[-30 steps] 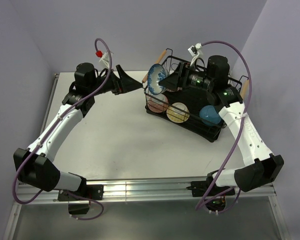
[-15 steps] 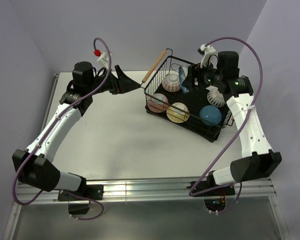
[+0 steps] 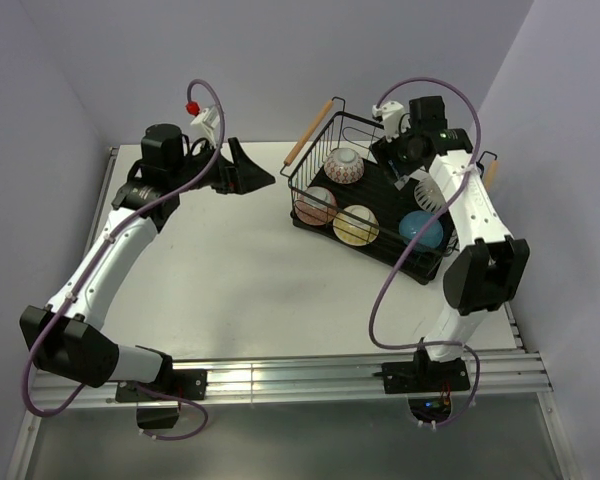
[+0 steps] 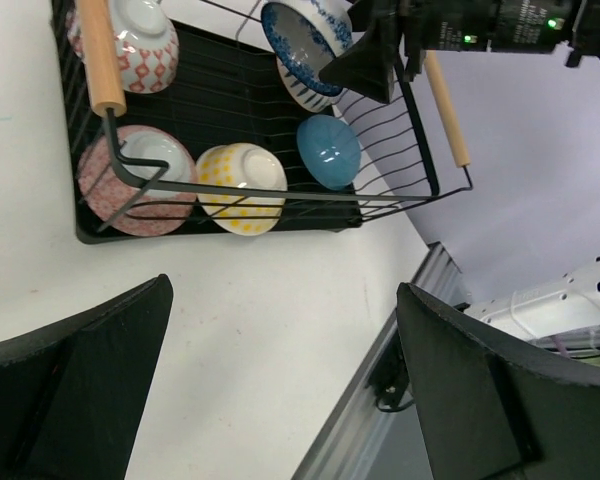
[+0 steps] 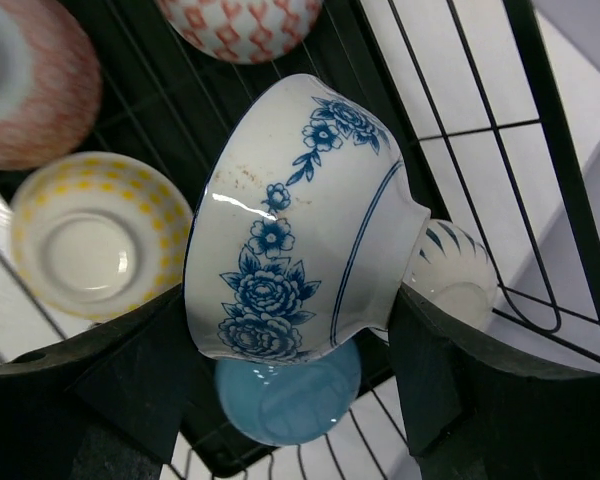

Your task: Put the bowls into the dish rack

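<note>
Holding blue-flower bowl clamped btwn its fingers, R gripper hangs over rack, upper right of top view, w/ five bowls already inside. L gripper gapes empty, upper left-centre. Next, I'd judge: lower onto a bare spot, let go.

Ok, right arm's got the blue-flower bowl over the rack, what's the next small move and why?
Probably ease the right gripper down toward the bare slats of the dish rack before opening. It is shut on the blue floral bowl, tilted, with the light blue bowl close below, so releasing here might knock them together.
</note>
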Robot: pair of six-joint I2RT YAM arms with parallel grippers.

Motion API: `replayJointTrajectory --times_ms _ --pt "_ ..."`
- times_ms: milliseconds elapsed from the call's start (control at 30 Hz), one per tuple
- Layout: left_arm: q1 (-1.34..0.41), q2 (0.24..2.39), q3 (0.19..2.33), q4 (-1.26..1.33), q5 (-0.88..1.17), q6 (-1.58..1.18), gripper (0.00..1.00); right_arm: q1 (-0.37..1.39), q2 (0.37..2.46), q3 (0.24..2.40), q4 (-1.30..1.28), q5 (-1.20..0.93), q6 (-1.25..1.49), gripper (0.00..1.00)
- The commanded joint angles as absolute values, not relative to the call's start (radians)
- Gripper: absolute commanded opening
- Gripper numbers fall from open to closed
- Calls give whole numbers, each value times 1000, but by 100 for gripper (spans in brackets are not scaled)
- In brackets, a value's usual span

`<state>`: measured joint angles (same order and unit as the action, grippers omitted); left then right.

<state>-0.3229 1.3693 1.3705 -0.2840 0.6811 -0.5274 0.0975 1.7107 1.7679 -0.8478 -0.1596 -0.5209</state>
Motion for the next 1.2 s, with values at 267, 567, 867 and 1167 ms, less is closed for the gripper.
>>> replayJointTrajectory --times_ms 267,567,867,1167 --pt "-290 1324 1399 -307 664 -453 99 127 1830 1820 -743 47 -728 0" --pt "-275 1315 1351 -298 683 -463 100 166 1893 1778 -624 143 -864 0" --pt "-264 1330 1356 -304 684 -460 100 184 1957 1770 -557 195 -926 0" --pt "-256 1347 1344 -288 695 -472 99 193 2012 1776 -526 219 -937 0"
